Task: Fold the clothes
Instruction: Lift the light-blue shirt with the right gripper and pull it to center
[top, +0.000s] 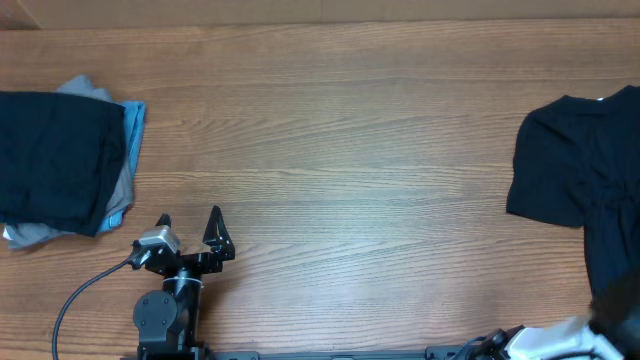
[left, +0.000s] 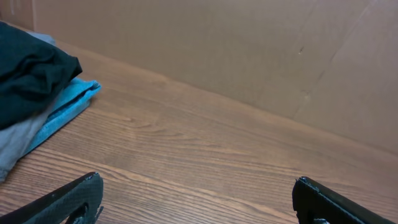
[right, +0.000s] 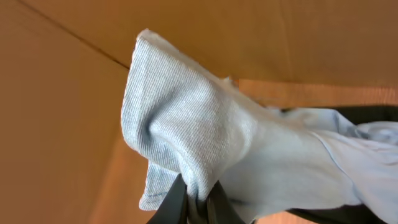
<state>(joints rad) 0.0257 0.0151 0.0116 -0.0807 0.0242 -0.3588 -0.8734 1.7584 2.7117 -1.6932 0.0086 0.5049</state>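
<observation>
In the right wrist view my right gripper (right: 198, 199) is shut on a bunched fold of the light sky-blue T-shirt (right: 205, 124), which hangs lifted above the table. A black T-shirt (top: 570, 160) lies spread at the table's right edge. At the far left sits a folded pile (top: 55, 160) with a black shirt (left: 31, 71) on top, then grey, and a blue one (left: 68, 102) sticking out beneath. My left gripper (top: 189, 216) stands open near the front edge, right of that pile, with nothing between its fingers (left: 81, 196).
The wooden table (top: 350, 150) stretches bare between the pile and the black shirt. A brown cardboard wall (left: 249, 50) closes off the far side. The left arm's cable (top: 85, 290) loops over the front left corner.
</observation>
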